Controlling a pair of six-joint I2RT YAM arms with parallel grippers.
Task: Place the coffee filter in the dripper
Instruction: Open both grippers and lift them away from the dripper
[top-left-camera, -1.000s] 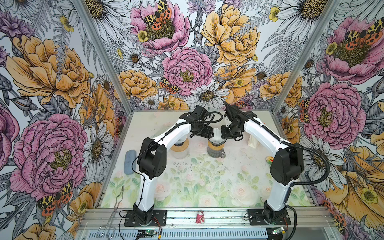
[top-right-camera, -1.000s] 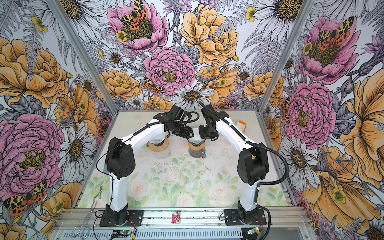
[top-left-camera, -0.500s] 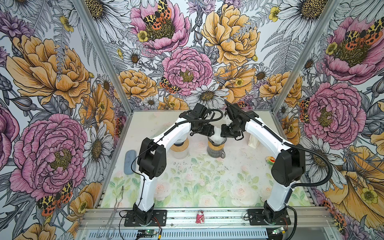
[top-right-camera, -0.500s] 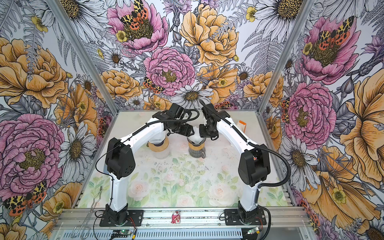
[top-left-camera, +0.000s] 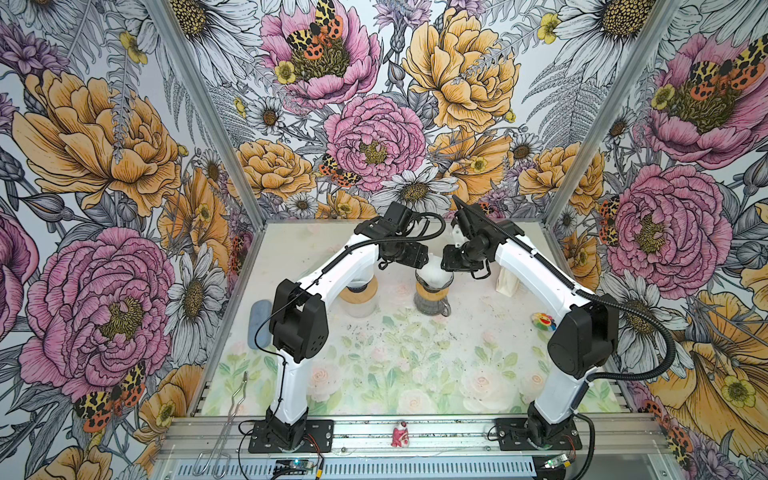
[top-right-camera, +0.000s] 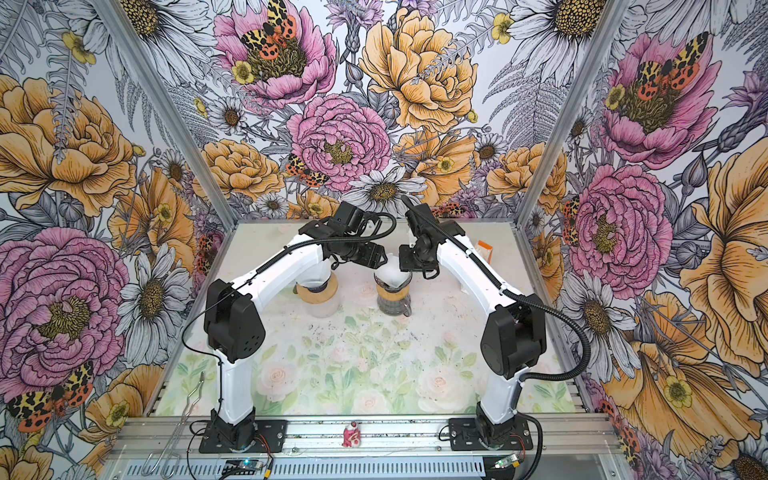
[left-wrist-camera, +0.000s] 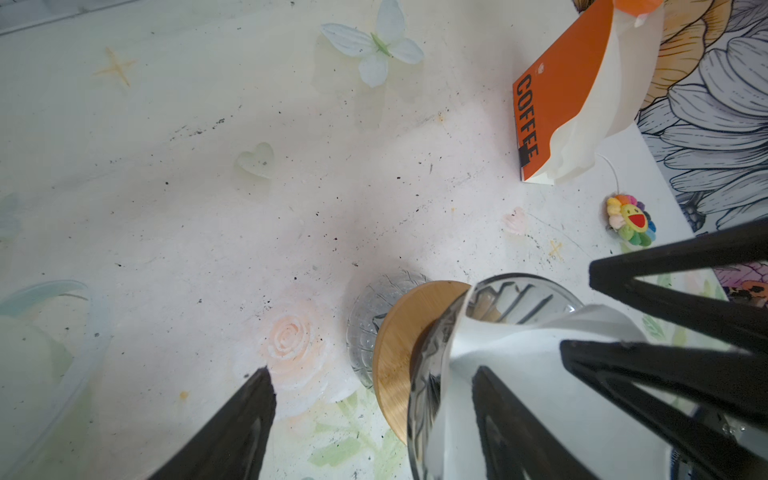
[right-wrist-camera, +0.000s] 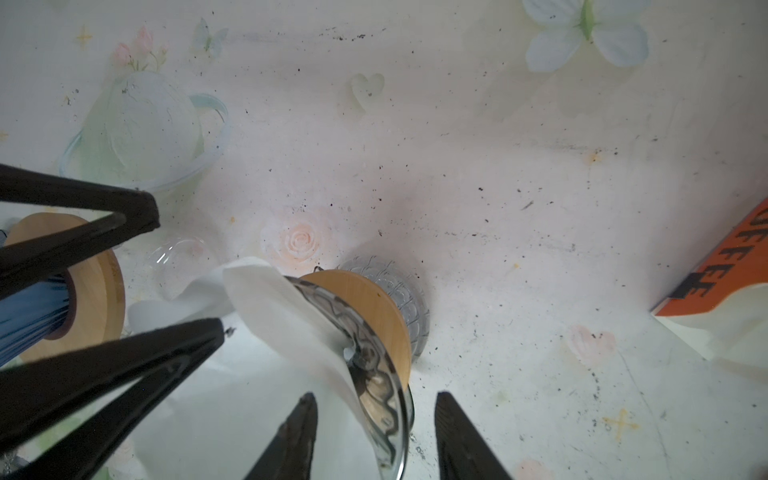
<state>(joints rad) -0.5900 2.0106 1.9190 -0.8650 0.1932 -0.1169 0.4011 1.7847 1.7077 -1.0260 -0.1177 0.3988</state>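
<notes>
You have just widened both the left gripper (left-wrist-camera: 370, 374) and right gripper (right-wrist-camera: 374, 397), which now straddle the dripper (right-wrist-camera: 376, 374) rim open and empty; the coffee filter (right-wrist-camera: 282, 307) sits inside the dripper, crumpled above its rim, so placement looks nearly done.

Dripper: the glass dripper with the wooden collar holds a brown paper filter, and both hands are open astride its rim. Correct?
Not quite. The coffee filter is white, not brown, as the left wrist view shows. The rest stands: it sits in the glass dripper with the wooden collar, and the left hand and right hand are open astride its rim.
</notes>
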